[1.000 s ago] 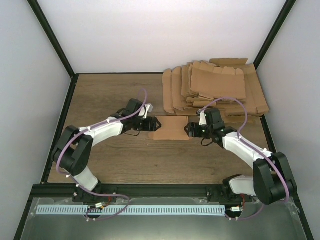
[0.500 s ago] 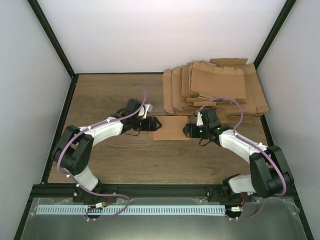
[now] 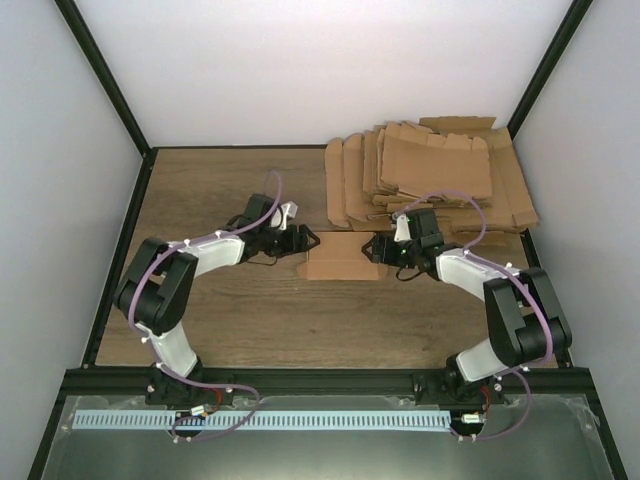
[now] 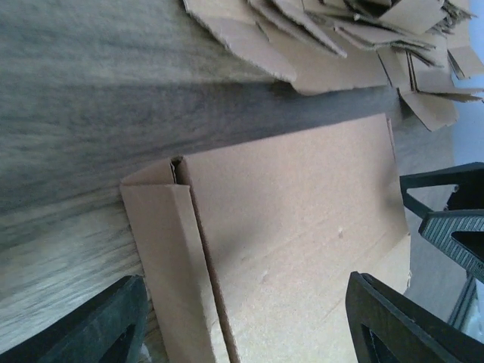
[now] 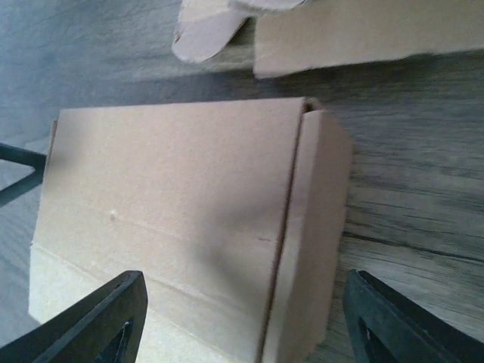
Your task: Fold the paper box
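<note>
Two sets of fingers hung spread, holding nothing. The left fingers (image 4: 106, 333) and right fingers (image 5: 98, 318) each straddled one end of the paper box (image 3: 343, 258), which lay partly folded mid-worktop (image 3: 230, 320). Tucking the end flaps (image 4: 166, 265) looked next to me, and that called for an inward push from both sides.

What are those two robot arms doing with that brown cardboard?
They are folding a paper box. It lies partly folded on the table between them. The left gripper is at its left end and the right gripper at its right end, both open. Each end shows a narrow creased flap. A pile of flat blanks lies behind.
</note>
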{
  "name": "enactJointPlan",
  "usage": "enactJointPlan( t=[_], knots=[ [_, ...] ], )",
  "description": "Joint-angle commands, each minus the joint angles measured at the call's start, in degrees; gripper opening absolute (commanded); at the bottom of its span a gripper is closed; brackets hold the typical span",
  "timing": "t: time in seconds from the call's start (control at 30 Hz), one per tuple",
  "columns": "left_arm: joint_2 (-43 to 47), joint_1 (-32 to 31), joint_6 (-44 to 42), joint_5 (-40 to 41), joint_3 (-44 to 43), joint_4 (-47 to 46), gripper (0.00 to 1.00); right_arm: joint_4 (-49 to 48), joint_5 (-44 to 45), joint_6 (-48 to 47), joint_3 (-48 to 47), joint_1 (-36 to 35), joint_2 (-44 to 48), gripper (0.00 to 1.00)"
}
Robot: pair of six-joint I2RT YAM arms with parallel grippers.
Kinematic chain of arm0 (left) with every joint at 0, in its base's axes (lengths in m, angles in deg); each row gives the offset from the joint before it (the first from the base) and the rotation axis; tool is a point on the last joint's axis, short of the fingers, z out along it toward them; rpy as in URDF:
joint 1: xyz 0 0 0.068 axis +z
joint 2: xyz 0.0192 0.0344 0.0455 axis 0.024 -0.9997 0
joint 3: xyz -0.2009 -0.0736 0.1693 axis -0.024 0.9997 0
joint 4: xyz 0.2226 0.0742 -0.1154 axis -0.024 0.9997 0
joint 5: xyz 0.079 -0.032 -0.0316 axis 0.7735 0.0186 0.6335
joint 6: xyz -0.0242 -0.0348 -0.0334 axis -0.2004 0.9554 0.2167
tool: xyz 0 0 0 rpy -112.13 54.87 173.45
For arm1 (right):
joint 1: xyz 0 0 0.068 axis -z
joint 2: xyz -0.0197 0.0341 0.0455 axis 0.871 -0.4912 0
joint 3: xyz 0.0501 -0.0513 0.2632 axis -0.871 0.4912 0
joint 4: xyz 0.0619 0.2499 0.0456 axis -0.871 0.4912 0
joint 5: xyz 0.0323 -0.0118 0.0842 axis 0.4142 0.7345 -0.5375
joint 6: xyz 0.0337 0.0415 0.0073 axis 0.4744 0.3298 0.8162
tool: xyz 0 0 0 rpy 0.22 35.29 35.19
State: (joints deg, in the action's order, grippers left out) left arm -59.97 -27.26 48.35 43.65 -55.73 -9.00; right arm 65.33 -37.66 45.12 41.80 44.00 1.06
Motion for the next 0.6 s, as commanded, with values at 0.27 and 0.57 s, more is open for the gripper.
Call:
enactJointPlan(
  t=[0.27,0.57],
  knots=[
    [-1.37,-2.79,-0.05,-11.14,0.90,-0.71,0.75,-3.73,-16.64,2.12,2.47,0.27,1.28,0.72],
    [7.18,-4.64,0.54,-7.41,6.09,4.08,0.75,0.25,-19.12,4.38,6.99,-1.54,8.68,0.73]
  ],
)
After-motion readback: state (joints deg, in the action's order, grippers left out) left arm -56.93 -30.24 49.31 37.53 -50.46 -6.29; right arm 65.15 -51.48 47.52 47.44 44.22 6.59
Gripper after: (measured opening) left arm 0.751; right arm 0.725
